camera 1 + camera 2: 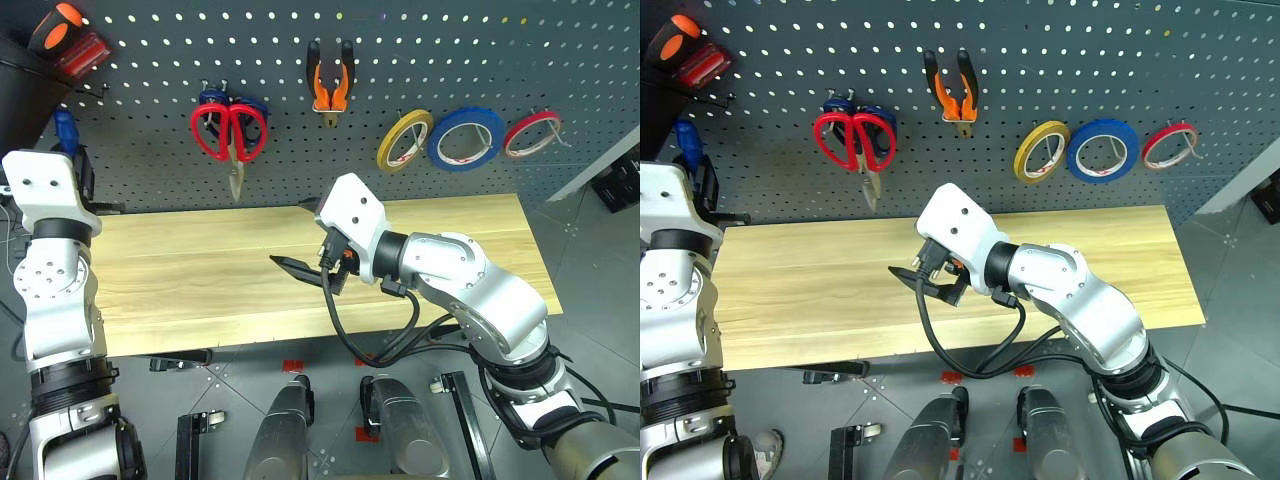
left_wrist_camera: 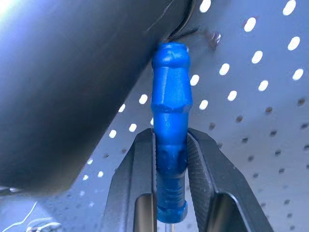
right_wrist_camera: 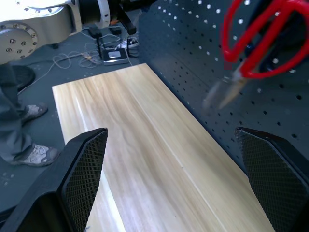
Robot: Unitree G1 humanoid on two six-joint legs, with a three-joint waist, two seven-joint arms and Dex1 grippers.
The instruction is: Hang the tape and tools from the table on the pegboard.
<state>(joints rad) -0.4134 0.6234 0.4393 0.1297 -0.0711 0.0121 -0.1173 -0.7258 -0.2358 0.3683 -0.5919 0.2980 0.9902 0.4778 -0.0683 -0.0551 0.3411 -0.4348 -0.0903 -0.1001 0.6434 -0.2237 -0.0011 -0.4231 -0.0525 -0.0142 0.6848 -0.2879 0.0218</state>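
My left gripper (image 2: 171, 140) is shut on the blue handle of the screwdriver (image 2: 170, 111), held up close to the dark grey pegboard (image 1: 450, 60) at its left end. The handle (image 1: 65, 130) shows above my left wrist. On the pegboard hang the red-handled scissors (image 1: 230, 135), the orange-and-black pliers (image 1: 329, 85) and the blue tape (image 1: 466, 138). My right gripper (image 3: 169, 135) stands open over the middle of the wooden table (image 1: 200, 270), with nothing between its fingers (image 1: 298, 268).
A yellow roll (image 1: 404, 140) and a red roll (image 1: 532, 133) hang either side of the blue tape. A red tool and an orange-and-black one sit at the pegboard's top left. Blue-handled scissors (image 1: 252, 106) hang behind the red ones. A person's legs (image 3: 19, 125) stand beyond the table's end.
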